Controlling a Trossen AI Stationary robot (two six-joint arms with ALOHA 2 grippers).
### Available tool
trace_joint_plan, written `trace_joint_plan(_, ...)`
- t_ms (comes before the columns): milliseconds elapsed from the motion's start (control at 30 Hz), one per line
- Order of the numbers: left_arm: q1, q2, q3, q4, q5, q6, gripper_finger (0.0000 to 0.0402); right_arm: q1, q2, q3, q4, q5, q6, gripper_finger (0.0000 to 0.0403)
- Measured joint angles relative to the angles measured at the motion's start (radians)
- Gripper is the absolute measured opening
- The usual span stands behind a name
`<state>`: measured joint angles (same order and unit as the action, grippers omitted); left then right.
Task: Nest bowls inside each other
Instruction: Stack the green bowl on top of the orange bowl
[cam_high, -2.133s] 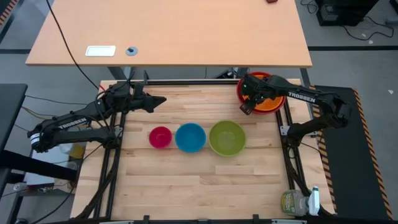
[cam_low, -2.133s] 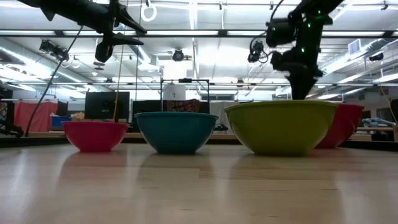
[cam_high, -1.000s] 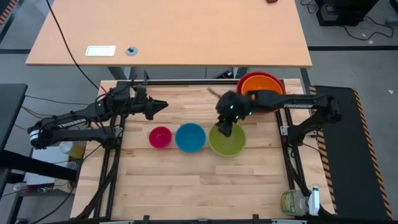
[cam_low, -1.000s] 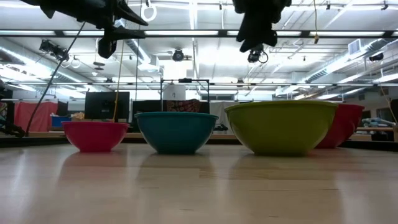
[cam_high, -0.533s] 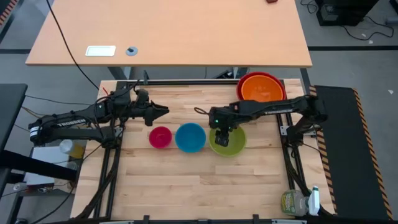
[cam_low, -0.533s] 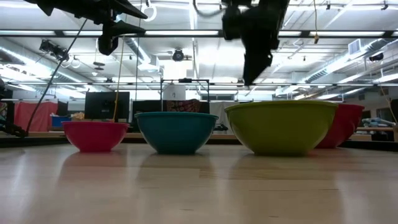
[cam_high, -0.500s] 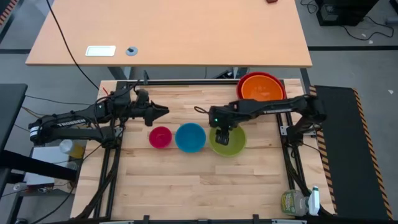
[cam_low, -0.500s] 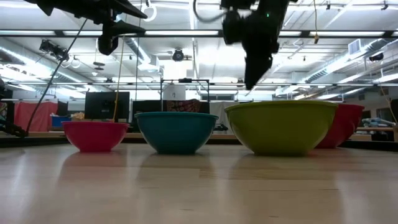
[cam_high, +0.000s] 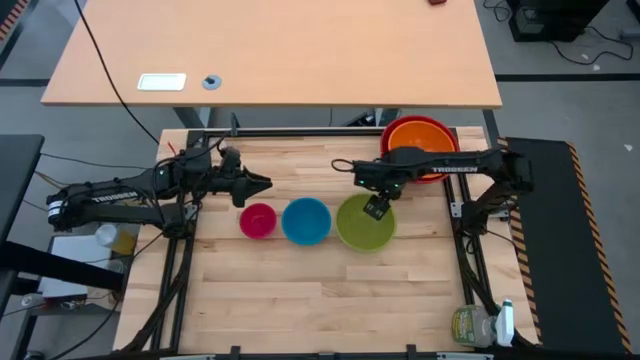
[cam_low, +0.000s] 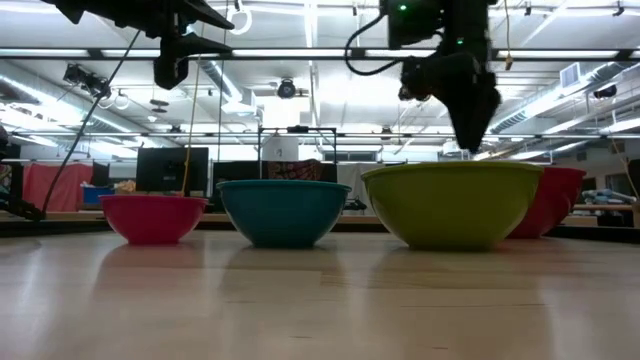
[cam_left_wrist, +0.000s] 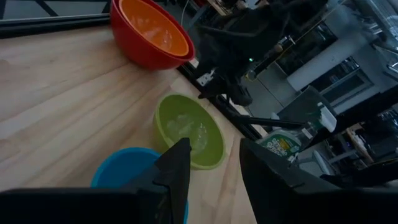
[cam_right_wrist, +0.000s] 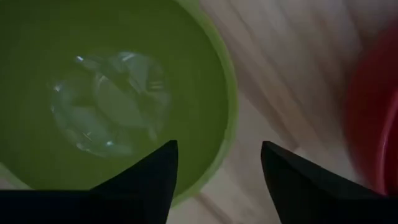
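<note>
- Right gripper (cam_high: 377, 207) is hanging with its fingers spread and empty over the far rim of the lime green bowl (cam_high: 365, 223), the rim sitting between the fingertips in the right wrist view, so this bowl looks to be the one being taken next.
- Three bowls are sitting unnested in a row across the middle of the table (cam_high: 300, 290): the pink bowl (cam_high: 258, 220) on the left, the blue bowl (cam_high: 306, 221) just beside it, and the lime green one on the right.
- Left gripper (cam_high: 258, 182) is waiting just beyond the pink bowl, carrying nothing, its fingers parted by a narrow gap.
- At the far right corner, one nesting is already done: the orange bowl (cam_high: 420, 142) is sitting inside the red bowl (cam_high: 392, 127).
- Three of the five bowls, by this showing, are waiting to join that stack.
</note>
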<state>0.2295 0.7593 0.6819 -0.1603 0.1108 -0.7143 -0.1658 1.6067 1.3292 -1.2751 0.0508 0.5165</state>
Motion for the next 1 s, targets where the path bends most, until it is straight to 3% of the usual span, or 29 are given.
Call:
trace_joint_plan(367,0.0,0.0,0.0,0.0,0.0,0.001,0.0142,0.009,-0.198,-0.289,0.156,-0.061,0.277,0.0203)
trace_joint_plan(700,0.003,0.0,0.0,0.0,-0.012,0.003,0.0142,0.021,-0.19,-0.452,0.349,-0.094,0.354,0.018)
trace_joint_plan(833,0.003,0.0,0.0,-0.001,-0.012,0.003,0.0142,0.021,-0.171,-0.46,0.361,-0.074,0.375,0.0141)
trace_joint_plan(1000,0.003,0.0,0.0,-0.002,-0.012,0.002,0.0142,0.02,-0.165,-0.46,0.365,-0.047,0.379,0.0062)
